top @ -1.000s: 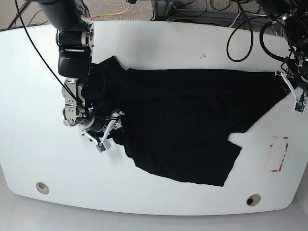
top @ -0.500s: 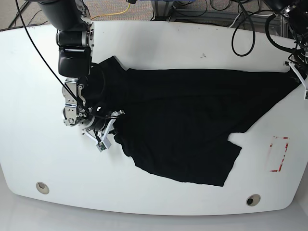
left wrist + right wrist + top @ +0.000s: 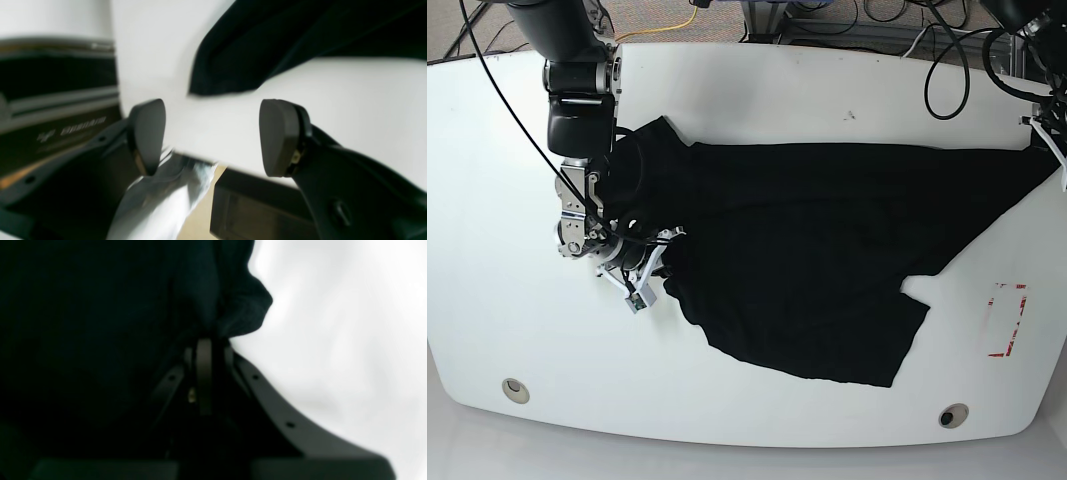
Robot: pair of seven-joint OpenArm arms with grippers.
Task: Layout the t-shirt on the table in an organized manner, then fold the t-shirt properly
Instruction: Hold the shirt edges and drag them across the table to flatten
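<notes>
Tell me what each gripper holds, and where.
Right gripper: shut on a bunched edge of the t-shirt. Left gripper: open, holding nothing.

**Black t-shirt spread wide across my bench**

The t-shirt (image 3: pixel 807 250) is plain black, soft, and lies mostly flat across the middle of the white glossy bench (image 3: pixel 757 90), stretched from one side to the far edge. One end is bunched into folds where my right jaws pinch it; my right wrist view shows a dark lump of fabric (image 3: pixel 230 306) gathered there. The lower hem runs ragged, with a notch of bare bench showing. A red dashed rectangle (image 3: pixel 1007 320) marks the bench just beside that hem.
</notes>
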